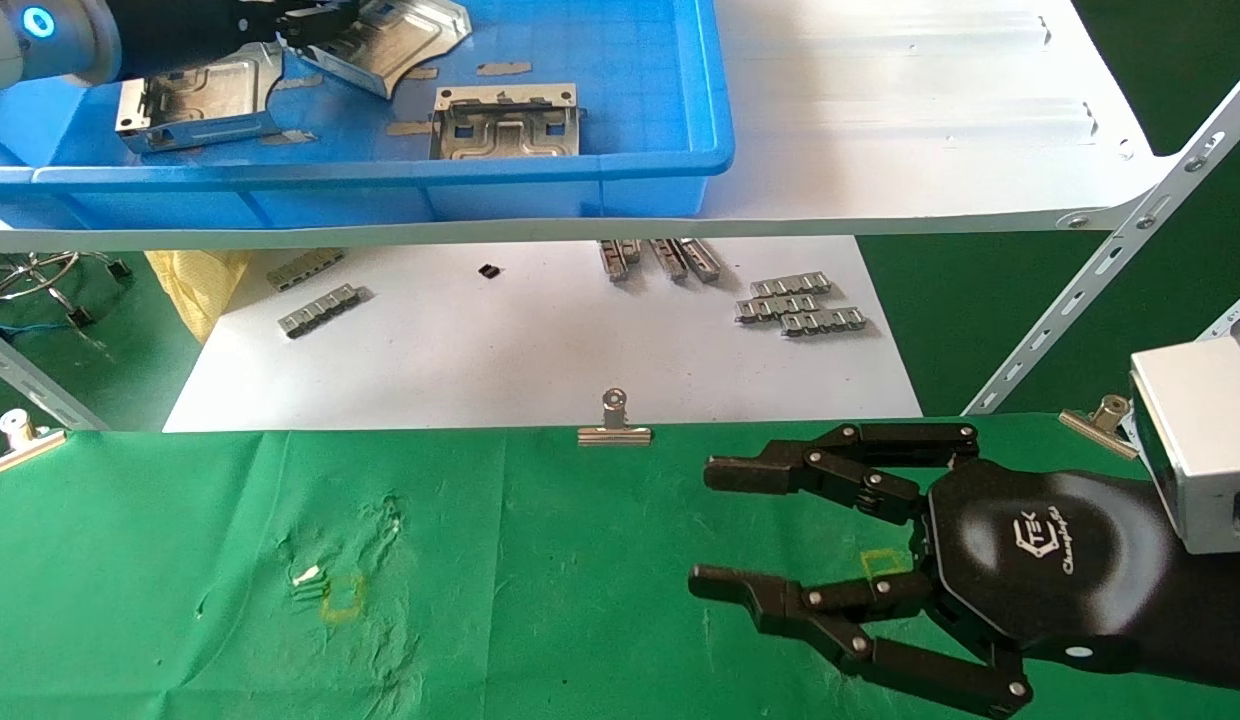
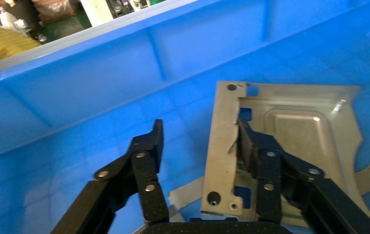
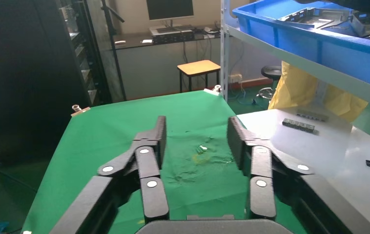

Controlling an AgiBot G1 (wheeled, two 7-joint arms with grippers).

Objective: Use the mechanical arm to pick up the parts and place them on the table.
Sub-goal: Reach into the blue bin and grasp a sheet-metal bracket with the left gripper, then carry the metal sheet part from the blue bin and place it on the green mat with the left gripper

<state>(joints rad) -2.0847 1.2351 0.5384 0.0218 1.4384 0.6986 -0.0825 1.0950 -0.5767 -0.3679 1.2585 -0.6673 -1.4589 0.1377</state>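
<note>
The green table (image 1: 180,560) is sitting bare under the right gripper (image 1: 705,525), which is hovering with fingers partly open. Up in the blue bin (image 1: 620,165), the left gripper (image 2: 200,141) is straddling a part's (image 2: 290,131) edge, fingers apart; two more parts are lying nearby.

left gripper (image 2: 200,141) open, straddling part (image 2: 290,131) edge
</note>
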